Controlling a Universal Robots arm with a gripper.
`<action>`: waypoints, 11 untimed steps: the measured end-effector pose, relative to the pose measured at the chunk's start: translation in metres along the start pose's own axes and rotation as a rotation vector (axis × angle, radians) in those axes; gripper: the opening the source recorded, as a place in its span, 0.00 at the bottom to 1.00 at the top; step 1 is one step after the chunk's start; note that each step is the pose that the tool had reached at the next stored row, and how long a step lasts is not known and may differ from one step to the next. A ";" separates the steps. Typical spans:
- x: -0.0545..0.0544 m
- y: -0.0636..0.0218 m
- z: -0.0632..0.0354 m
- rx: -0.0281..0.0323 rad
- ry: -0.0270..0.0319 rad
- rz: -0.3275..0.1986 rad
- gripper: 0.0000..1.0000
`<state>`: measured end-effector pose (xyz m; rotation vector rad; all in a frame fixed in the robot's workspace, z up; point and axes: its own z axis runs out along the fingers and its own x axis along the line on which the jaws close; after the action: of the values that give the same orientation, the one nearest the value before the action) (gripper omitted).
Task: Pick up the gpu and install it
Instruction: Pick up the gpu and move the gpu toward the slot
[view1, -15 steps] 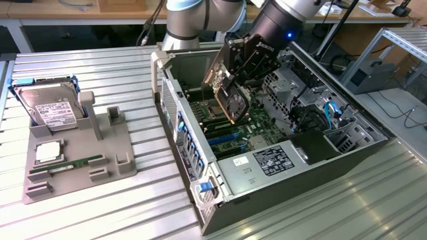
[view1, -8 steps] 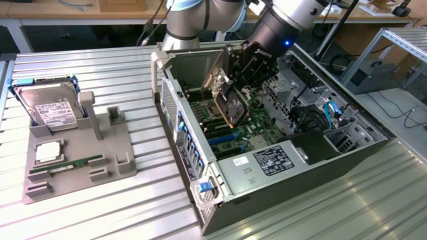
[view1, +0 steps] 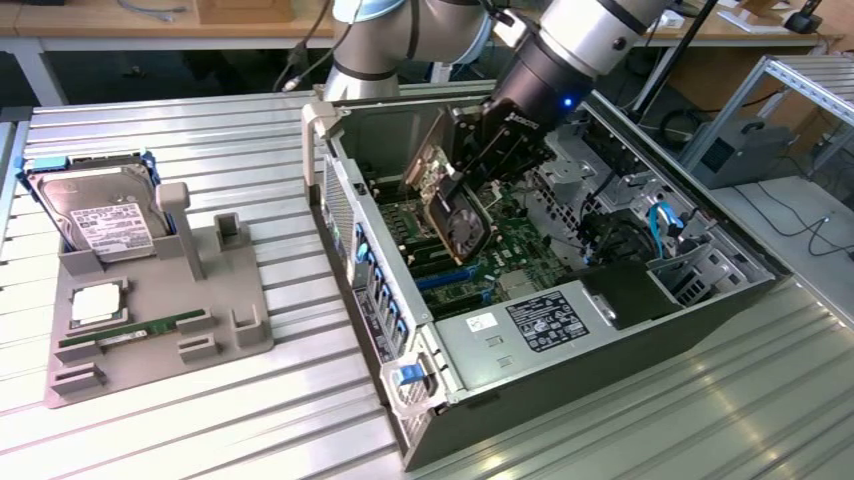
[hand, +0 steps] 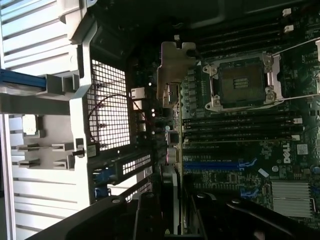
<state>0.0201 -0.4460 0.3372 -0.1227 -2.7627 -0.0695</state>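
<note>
The gpu (view1: 461, 220) is held clamped by the gripper (view1: 483, 165) over the open computer case (view1: 574, 390), laid on a ribbed metal table (view1: 160, 440). Wooden benches (view1: 80, 25) are seen behind.

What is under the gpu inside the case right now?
The gpu, held by the gripper, hangs tilted over the green motherboard and its blue expansion slots. The board directly beneath the card is covered, so I cannot tell whether it touches a slot.
</note>
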 end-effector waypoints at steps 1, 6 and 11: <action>-0.002 0.0000 0.0015 0.0004 0.0025 0.000 0.28; -0.013 0.0012 -0.0025 0.0005 0.0035 0.000 0.28; -0.012 0.0010 -0.0018 -0.0069 -0.0925 -0.006 0.28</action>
<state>0.0317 -0.4460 0.3346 -0.1221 -2.8555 -0.0768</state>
